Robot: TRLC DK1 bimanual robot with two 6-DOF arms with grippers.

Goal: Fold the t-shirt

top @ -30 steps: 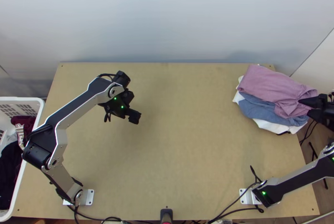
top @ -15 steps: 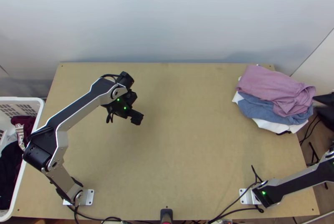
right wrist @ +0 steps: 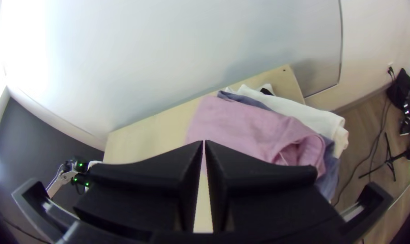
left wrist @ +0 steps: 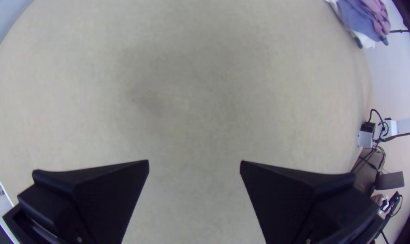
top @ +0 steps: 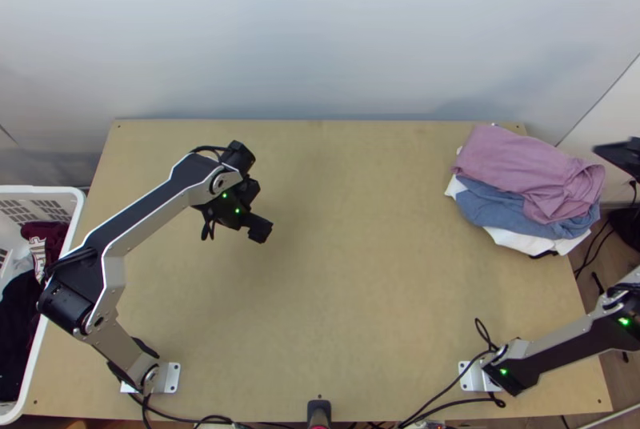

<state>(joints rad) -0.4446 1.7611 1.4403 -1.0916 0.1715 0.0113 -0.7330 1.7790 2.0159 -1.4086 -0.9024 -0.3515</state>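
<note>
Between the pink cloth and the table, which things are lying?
In the top view, blue cloth lies under the pink cloth, and white cloth under the blue; a small dark edge shows below.

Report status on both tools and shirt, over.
Left tool open above table. Right tool shut, clear of pile. Pink shirt atop, folded, one end bunched, nothing over it.

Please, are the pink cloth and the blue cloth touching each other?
Touching: the top view shows the pink cloth lying on the blue cloth, its edge resting across it without a gap.
</note>
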